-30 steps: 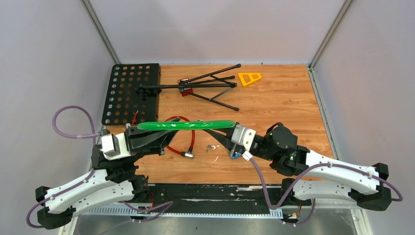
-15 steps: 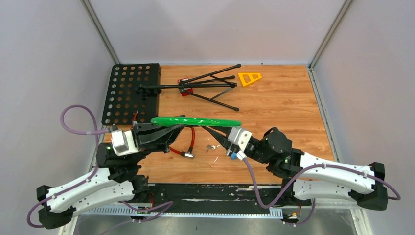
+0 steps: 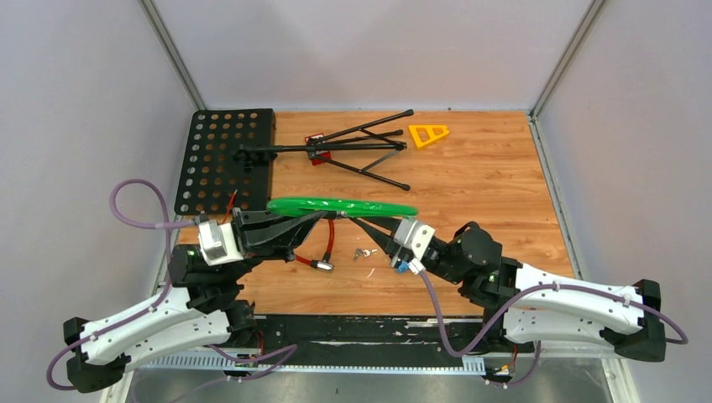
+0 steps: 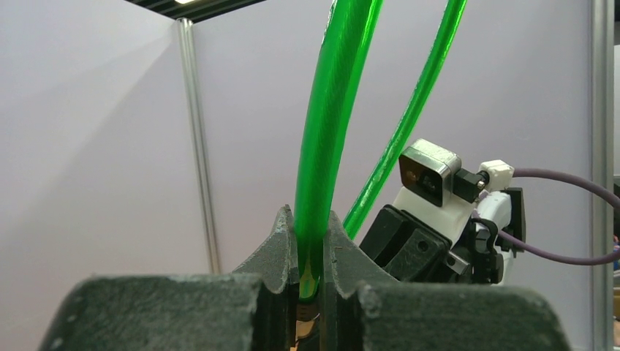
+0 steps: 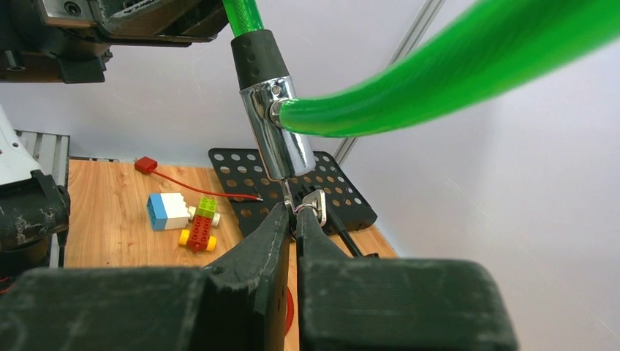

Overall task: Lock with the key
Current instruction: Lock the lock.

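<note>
Running left-right, green cable lock (image 3: 340, 206); left claw (image 4: 311, 248) clamps it, right claw (image 5: 295, 216) pinches key (image 5: 313, 202).

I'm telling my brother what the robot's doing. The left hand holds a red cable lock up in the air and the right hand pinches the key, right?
Not quite: the cable lock the left hand holds up is green, not red, as the left wrist view shows. The right hand does pinch the key.
</note>
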You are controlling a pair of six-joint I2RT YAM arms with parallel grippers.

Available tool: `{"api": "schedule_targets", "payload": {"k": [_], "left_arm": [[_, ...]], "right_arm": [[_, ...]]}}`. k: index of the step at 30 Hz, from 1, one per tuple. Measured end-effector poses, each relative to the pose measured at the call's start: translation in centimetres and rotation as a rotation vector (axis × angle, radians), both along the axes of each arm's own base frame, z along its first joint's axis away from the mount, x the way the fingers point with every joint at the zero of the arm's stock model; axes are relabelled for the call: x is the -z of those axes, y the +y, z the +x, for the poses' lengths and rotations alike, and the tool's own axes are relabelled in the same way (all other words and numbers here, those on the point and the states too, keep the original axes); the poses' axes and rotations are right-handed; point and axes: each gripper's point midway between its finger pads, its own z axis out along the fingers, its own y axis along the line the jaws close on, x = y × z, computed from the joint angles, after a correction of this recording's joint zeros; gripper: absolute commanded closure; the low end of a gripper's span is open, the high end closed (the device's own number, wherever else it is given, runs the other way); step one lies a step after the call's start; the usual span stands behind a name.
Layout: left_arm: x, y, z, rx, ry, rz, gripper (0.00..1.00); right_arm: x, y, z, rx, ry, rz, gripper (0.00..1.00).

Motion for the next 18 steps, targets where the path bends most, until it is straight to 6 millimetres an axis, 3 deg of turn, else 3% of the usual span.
{"api": "schedule_targets", "payload": {"k": [4, 8, 12, 18], "left_arm": [[-0.1, 0.1, -0.2, 0.007, -0.008, -0.003, 1.0], [-0.6, 0.5, -0.7, 0.019, -0.024, -0.02, 1.0], [-1.3, 1.3, -1.4, 0.031, -0.049, -0.049, 1.0], [-1.7, 1.7, -1.8, 0.039, -0.067, -0.066, 1.0]], "right_arm": [[-0.3, -0.1, -0.4, -0.021, 0.001, 0.008, 0.78], [-0.6, -0.5, -0.6, -0.031, 0.016, 0.024, 0.66], [-1.1, -0.9, -1.1, -0.06, 0.033, 0.037, 0.61], [-3.6, -1.9, -2.8, -0.137, 0.027, 0.099, 0.56]]}}
